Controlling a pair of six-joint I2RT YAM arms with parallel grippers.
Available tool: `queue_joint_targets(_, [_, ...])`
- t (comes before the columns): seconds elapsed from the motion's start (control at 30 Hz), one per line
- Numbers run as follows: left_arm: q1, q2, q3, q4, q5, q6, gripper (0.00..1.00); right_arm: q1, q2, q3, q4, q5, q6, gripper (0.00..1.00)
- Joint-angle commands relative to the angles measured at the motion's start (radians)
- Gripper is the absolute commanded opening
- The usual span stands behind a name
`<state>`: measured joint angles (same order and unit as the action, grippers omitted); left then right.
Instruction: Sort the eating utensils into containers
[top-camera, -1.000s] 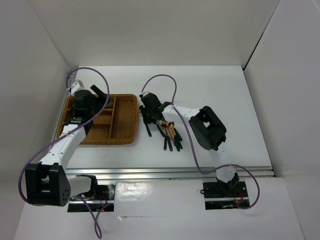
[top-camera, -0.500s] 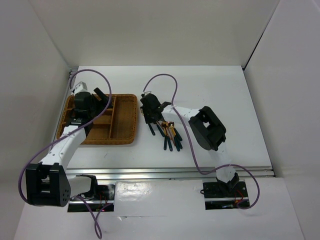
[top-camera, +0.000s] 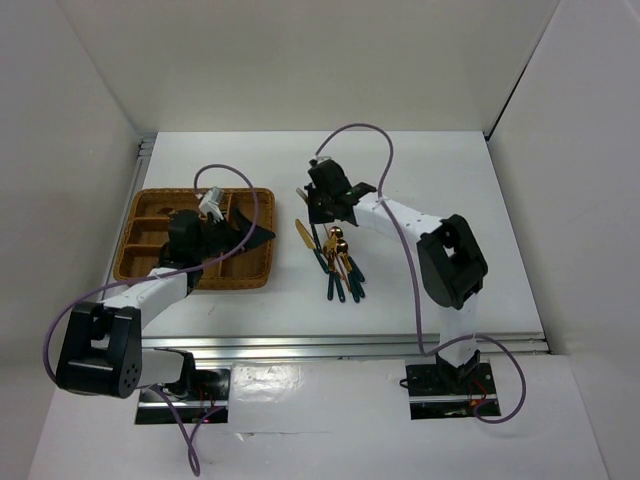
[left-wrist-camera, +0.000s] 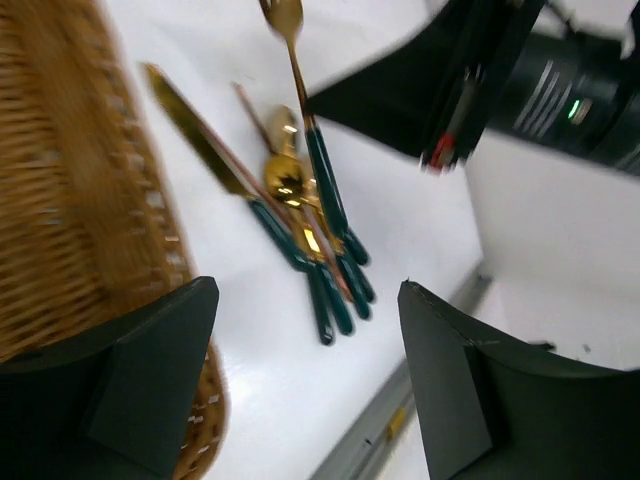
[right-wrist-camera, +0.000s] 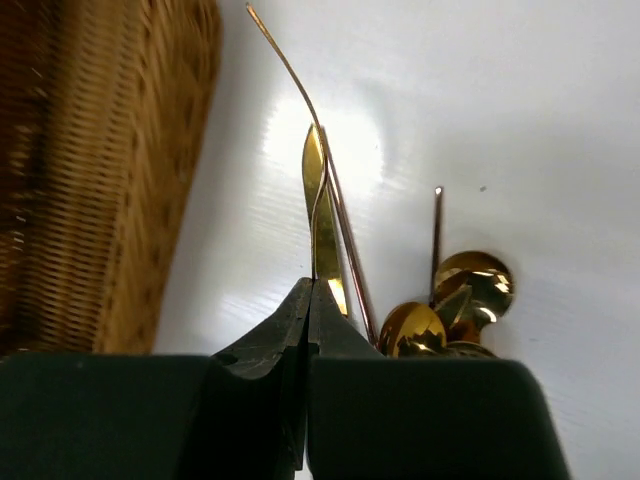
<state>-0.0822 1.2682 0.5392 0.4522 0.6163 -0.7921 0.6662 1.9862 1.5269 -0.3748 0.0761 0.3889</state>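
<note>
The utensils (top-camera: 337, 262), with gold heads and dark teal handles, lie in a loose pile on the white table right of the wicker tray (top-camera: 160, 272). My right gripper (top-camera: 320, 207) hovers at the pile's far end. In the right wrist view it (right-wrist-camera: 311, 286) is shut on a thin gold fork or spoon that curves up from the fingertips, above a gold knife blade (right-wrist-camera: 325, 235) and spoon bowls (right-wrist-camera: 472, 280). My left gripper (top-camera: 252, 236) is over the tray's right edge, open and empty (left-wrist-camera: 300, 375), facing the pile (left-wrist-camera: 300, 210).
The tray's rim (left-wrist-camera: 70, 190) fills the left of the left wrist view and the left of the right wrist view (right-wrist-camera: 110, 150). The right arm's black body (left-wrist-camera: 450, 70) hangs above the pile. A metal rail (top-camera: 340, 345) runs along the table's near edge.
My left gripper swung from the tray's far left to its right edge, facing the pile. My right gripper moved off the pile toward the far side, with the fork or spoon in it.
</note>
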Motion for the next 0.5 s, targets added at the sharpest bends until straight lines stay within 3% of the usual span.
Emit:
queue_joint_targets(0.0, [-0.062,0.026,-0.007,0.276,0.132,-0.058,0.86,-0.024,-0.113,-0.02,0.068,-0.041,0.042,0.0])
queue_joint_targets(0.27, [-0.279,0.175,0.102,0.237,-0.024,0.002,0.85,-0.033,-0.184,-0.077,0.129,-0.139,0.064,0.0])
queue_joint_targets(0.47, [-0.344,0.296,0.183,0.246,-0.104,0.022,0.82,-0.033,-0.231,-0.148,0.197,-0.254,0.099,0.0])
